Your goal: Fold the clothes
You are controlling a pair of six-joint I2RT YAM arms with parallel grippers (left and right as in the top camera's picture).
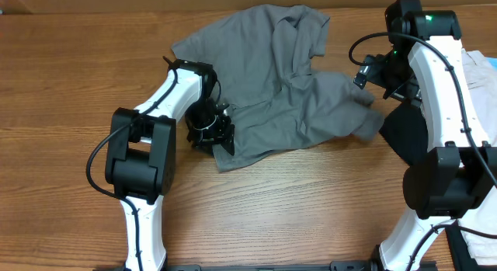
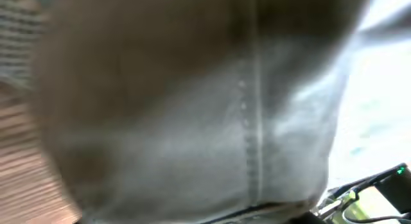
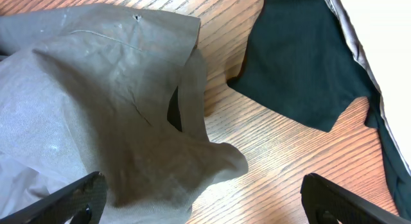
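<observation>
At table centre: grey shorts (image 1: 272,92) lie crumpled and unfolded on the wooden table (image 1: 311,209), spread from the far middle down towards the near left.
Shorts, condition: creased, with several overlapping layers; one lobe reaches right towards the black garment (image 1: 405,135).
Left gripper: left gripper (image 1: 213,135) sits at the near-left edge of the shorts, on or against the cloth.
Left gripper, jaw state: cannot be told; the overhead view shows only a dark mass there.
Left wrist view: blurred grey shorts (image 2: 192,121) fill almost the whole picture, very close to the lens. A stitched seam (image 2: 253,134) runs top to bottom. No finger shows.
Right gripper: right gripper (image 1: 363,75) is at the right edge of the shorts, between them and the black garment.
Right gripper, jaw state: wide apart and holding nothing. In the wrist view the gripper (image 3: 199,201) has its fingers (image 3: 83,195) at the two lower corners, one over grey cloth, the other over bare wood.
Right wrist view: shorts (image 3: 96,89) rumpled at left; black garment (image 3: 302,63) just beside them with a strip of wood between.
Far right: cream-white shorts (image 1: 483,77) lie beyond the black garment and border it (image 3: 379,31).
</observation>
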